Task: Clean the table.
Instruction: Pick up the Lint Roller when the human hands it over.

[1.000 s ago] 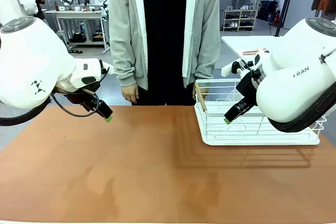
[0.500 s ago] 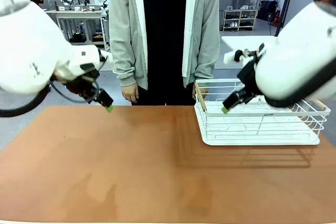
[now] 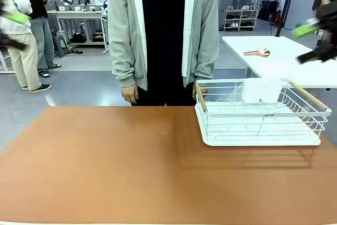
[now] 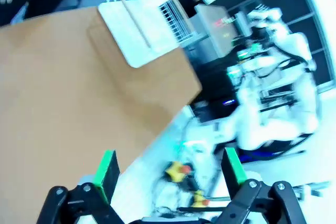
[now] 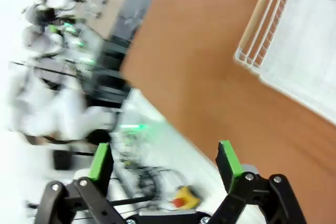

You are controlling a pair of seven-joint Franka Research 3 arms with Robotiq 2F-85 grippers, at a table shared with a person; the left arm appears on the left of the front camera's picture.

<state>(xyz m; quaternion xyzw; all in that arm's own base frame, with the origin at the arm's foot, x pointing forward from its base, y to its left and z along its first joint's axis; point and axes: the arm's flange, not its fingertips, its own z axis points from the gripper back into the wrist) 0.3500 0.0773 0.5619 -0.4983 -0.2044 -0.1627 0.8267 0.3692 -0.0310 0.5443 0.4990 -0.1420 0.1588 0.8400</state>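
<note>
Big brown table (image 3: 131, 172) right in front. White wire dish rack (image 3: 210, 139) near its far right corner, person (image 3: 163, 35) standing at its far edge. Left gripper (image 4: 170, 169) up high, fingers wide apart. Right gripper (image 5: 164, 160) up high too, fingers wide apart.

You won't find any text, brand or number here that can be read. The small dark tag (image 3: 269, 115) on the front rail of the white wire rack (image 3: 261, 139) is too small to make out. In the left wrist view, the red glowing display (image 4: 223, 22) on the pale box (image 4: 206, 38) is smeared by blur, so you can't tell whether it shows letters or digits.
</note>
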